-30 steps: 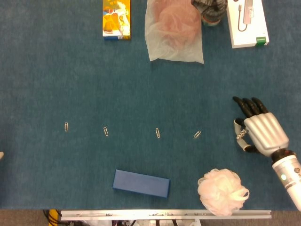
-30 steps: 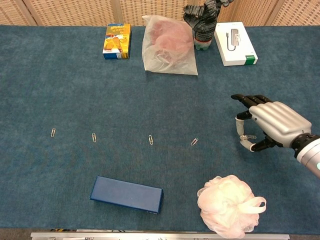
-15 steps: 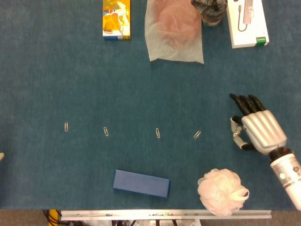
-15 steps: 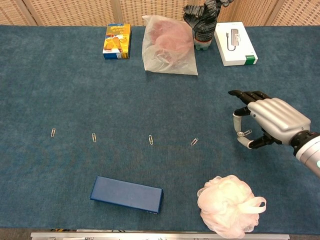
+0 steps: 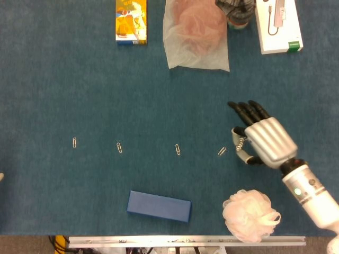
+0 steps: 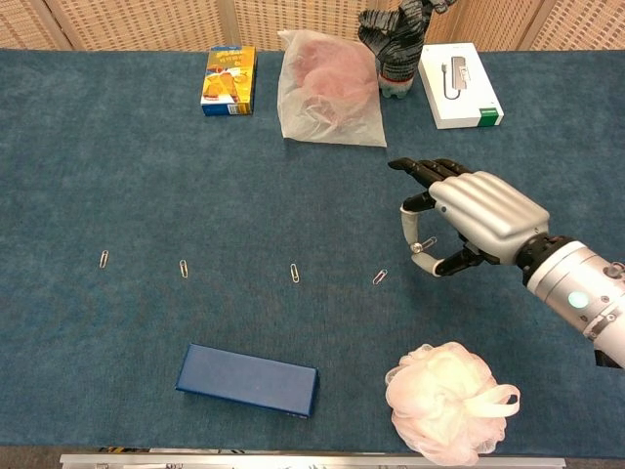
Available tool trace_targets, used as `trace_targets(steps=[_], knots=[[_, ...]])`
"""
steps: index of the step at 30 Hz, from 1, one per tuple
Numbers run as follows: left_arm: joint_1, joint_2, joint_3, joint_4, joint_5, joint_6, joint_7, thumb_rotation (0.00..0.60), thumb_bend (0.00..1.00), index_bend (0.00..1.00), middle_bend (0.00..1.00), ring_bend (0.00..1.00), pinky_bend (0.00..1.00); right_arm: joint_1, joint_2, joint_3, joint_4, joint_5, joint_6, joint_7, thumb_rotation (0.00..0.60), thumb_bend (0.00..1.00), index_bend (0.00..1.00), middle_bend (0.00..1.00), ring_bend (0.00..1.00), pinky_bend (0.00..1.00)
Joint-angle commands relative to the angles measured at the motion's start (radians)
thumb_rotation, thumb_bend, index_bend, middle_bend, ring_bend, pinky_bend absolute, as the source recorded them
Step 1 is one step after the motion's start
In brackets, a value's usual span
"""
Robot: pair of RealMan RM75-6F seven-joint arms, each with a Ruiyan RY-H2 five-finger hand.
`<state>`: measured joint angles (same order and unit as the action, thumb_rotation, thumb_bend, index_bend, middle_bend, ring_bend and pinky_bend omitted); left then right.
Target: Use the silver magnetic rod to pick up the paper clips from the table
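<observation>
Several paper clips lie in a row across the blue cloth; the rightmost clip [image 5: 222,151] [image 6: 380,277] is just left of my right hand [image 5: 262,140] [image 6: 474,220]. The others lie further left [image 5: 178,149] [image 5: 119,147] [image 5: 74,142]. The hand hovers palm down with its dark fingers stretched forward and its thumb curled under. A small silver piece, apparently the magnetic rod [image 5: 241,143] [image 6: 427,242], is pinched at the thumb; most of it is in plain view. My left hand is out of sight but for a fingertip at the left edge of the head view.
A dark blue box [image 5: 158,206] lies near the front edge, with a pink bath puff [image 5: 250,215] to its right, close under my right forearm. At the back stand a yellow carton [image 5: 131,21], a plastic bag [image 5: 195,34] and a white box [image 5: 279,26].
My right hand has moved left and slightly away from the front edge, ending close beside the rightmost paper clip. The clips have not moved.
</observation>
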<state>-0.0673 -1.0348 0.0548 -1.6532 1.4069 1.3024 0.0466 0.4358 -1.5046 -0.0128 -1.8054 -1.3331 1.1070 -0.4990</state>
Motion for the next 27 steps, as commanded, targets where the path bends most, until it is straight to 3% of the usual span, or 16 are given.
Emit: trace_targets(steps=[1, 14, 27], knots=[[0.003, 0.003, 0.002, 0.001, 0.0, 0.002, -0.002, 0.6, 0.03, 0.47, 0.35, 0.21, 0.05, 0.019, -0.029, 0.011, 0.022, 0.01, -0.028, 0.01, 0.6, 0.31, 0.63, 0.04, 0.0, 0.0], [0.012, 0.01, 0.004, 0.017, -0.007, 0.003, -0.03, 0.6, 0.03, 0.47, 0.35, 0.21, 0.05, 0.054, -0.111, 0.016, 0.08, 0.038, -0.09, 0.039, 0.6, 0.31, 0.63, 0.04, 0.0, 0.0], [0.014, 0.008, 0.005, 0.026, -0.009, -0.004, -0.038, 0.6, 0.03, 0.47, 0.35, 0.21, 0.05, 0.069, -0.107, 0.032, 0.065, 0.038, -0.086, 0.055, 0.6, 0.31, 0.63, 0.04, 0.0, 0.0]])
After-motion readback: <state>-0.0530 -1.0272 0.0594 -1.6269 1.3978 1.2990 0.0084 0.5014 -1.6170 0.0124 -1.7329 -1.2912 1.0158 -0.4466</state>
